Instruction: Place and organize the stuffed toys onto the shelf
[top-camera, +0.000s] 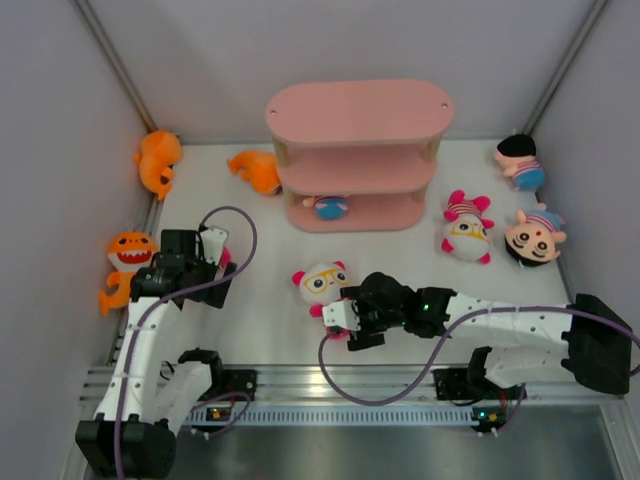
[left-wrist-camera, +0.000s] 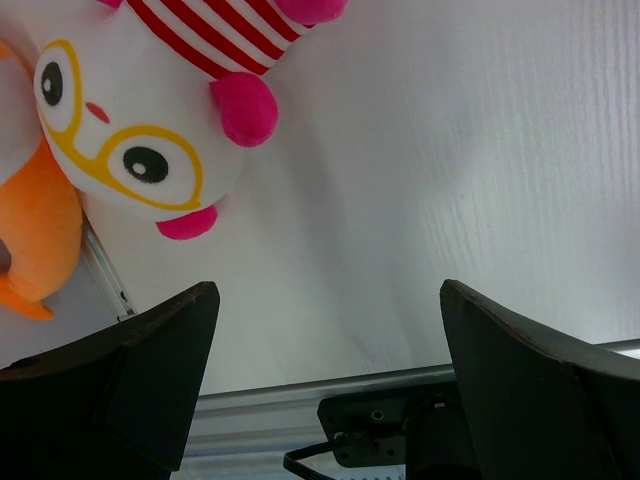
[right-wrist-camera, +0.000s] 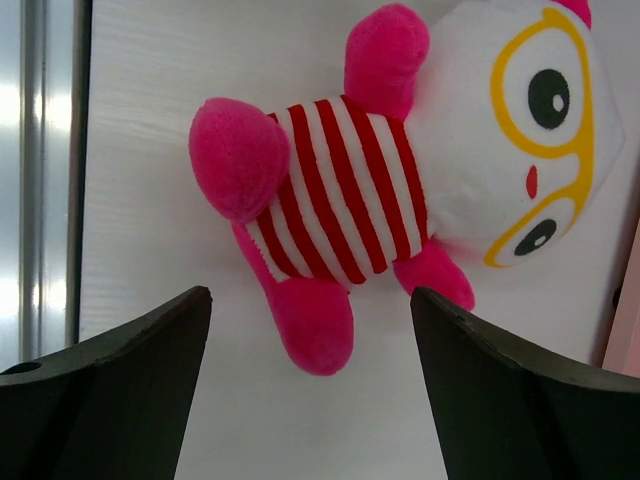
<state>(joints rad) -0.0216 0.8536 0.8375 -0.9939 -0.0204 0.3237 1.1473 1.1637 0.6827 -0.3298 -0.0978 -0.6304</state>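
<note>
My right gripper hangs with fingers spread wide over the white-faced plush toy with yellow glasses, pink limbs and red-striped body, which lies mid-frame on the table, not yet on the pink three-tier shelf. It looks light and squashy, so I'd pinch the striped torso. My left gripper is also spread and empty.

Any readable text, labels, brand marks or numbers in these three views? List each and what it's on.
None readable in any view.
Shelf: plain pink boards, no print.
Glasses plush: stripes and face markings only, no tag or letters showing.
Other toys in the top view: too small to show any tag.
Rail and arm bodies: no legible marking.
</note>
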